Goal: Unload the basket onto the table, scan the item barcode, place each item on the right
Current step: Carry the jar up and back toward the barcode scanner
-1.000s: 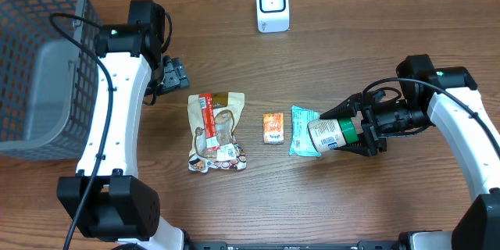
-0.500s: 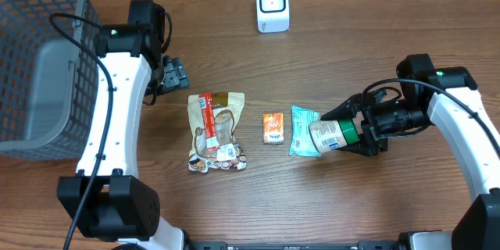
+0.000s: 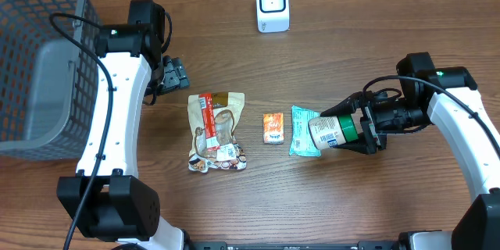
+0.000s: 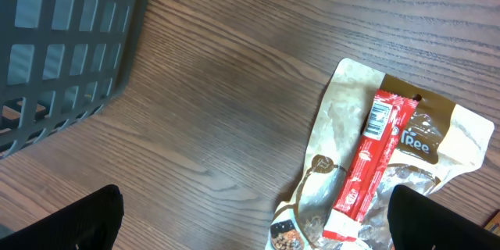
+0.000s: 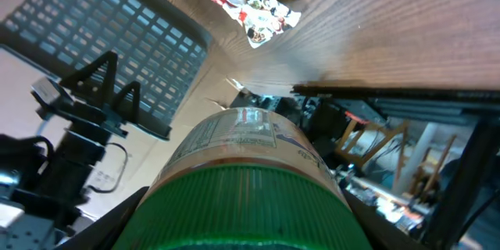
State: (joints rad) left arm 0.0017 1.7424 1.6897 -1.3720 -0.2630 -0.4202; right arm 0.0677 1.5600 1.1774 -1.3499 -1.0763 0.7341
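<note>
A jar with a green ribbed lid [image 3: 323, 133] lies sideways in my right gripper [image 3: 337, 131], held well above the table at the right. The jaws are shut on its lid end [image 5: 248, 195], one finger on each side. Its printed label [image 5: 234, 129] faces up in the right wrist view. I cannot make out a barcode on it. The white scanner [image 3: 272, 5] stands at the back centre, well apart from the jar. My left gripper [image 3: 173, 74] hangs open and empty at the left, its fingertips [image 4: 92, 217] spread wide over bare wood.
A grey mesh basket [image 3: 39, 55] fills the far left. A tan snack pouch with a red bar on it [image 3: 217, 131] lies mid-table. An orange packet [image 3: 272, 127] lies to its right. A teal packet [image 3: 299, 129] lies under the jar's base.
My right gripper has turned and shifted very slightly with the jar. The left arm has not moved.
</note>
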